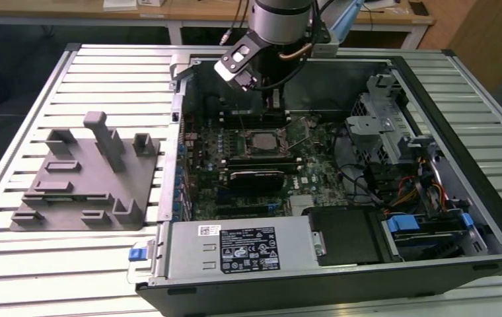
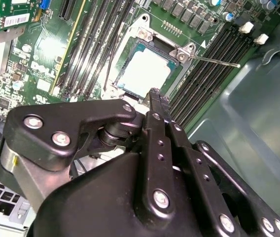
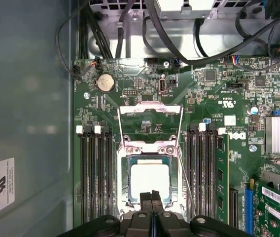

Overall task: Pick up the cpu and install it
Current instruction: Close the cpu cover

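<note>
Exterior view: arm [image 1: 277, 20] is hanging over the open computer case [image 1: 462, 86]. Second wrist view: gripper [image 2: 154, 94], fingers pressed together and empty, is hovering at the cpu [image 2: 145, 74]. First wrist view: cpu is lying in the socket [image 3: 124, 187]; the retention frame [image 3: 150, 118] is standing open, so clamping seemingly remains.

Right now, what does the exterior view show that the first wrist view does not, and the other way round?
The exterior view adds the grey stepped block on the slatted table, at the exterior view's left of the computer case, plus the power supply and the arm. The first wrist view adds the coin battery and the raised socket frame. Both give the cpu lying in its socket, the memory slots on either side, and the gripper close by it.
</note>
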Tool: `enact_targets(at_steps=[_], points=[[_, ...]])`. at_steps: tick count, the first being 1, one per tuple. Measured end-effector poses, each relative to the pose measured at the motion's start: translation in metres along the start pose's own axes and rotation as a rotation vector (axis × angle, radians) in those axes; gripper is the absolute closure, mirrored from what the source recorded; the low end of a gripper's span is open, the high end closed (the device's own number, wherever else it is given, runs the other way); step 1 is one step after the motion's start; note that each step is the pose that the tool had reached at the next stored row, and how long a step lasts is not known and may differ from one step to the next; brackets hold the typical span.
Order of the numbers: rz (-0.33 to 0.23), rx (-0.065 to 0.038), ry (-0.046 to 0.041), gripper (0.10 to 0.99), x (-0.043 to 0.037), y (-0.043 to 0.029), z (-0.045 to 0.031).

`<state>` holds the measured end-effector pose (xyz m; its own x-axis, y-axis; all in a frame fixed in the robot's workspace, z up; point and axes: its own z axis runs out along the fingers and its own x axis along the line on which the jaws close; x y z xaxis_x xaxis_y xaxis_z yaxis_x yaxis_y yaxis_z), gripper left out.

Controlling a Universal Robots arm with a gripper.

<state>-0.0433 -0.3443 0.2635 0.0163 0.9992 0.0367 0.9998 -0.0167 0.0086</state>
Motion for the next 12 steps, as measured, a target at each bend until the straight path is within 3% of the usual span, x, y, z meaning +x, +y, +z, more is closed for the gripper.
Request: enact_targets(at_steps=[4,12], points=[[0.000,0.000,-0.0003,0.980,0.0000,0.0011,-0.0002],[0.000,0.000,-0.0002,0.980,0.0002,0.0149,0.0000]])
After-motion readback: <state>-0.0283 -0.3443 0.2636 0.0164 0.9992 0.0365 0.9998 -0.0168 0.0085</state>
